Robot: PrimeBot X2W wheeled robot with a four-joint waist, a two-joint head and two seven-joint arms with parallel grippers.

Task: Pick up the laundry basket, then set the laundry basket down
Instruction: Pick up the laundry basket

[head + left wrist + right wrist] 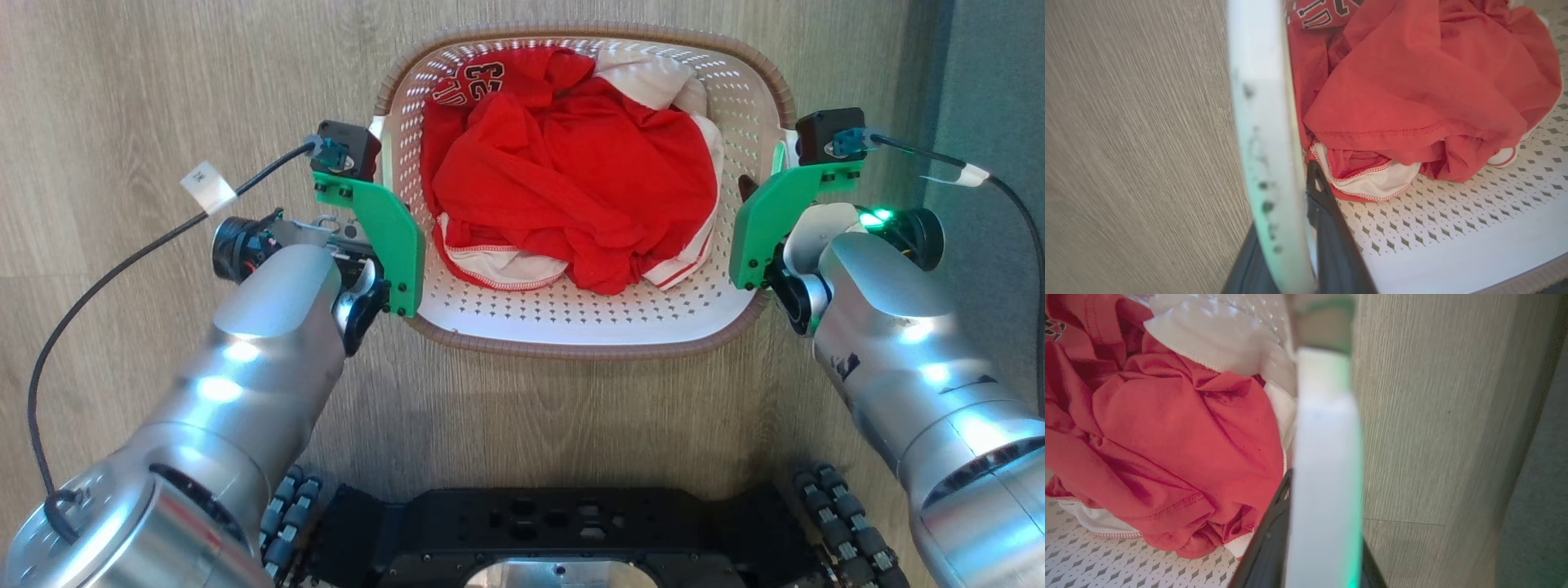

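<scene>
The laundry basket (571, 318) is white and perforated with a brown woven-look rim, and sits over the wood floor straight ahead in the head view. Red and white clothes (571, 163) are heaped inside it. My left gripper (1290, 228) is at its left side, its two dark fingers closed on the white side handle (1261, 102). My right gripper (1323, 539) is at the right side, shut on the other white handle (1327, 457). In the head view, green brackets with the wrist cameras cover most of both grippers. I cannot tell whether the basket touches the floor.
My dark wheeled base (555, 531) lies just below the basket in the head view. A grey-green strip (988, 98) borders the wood floor (122, 98) on the right. Black cables (122, 261) trail from both wrists.
</scene>
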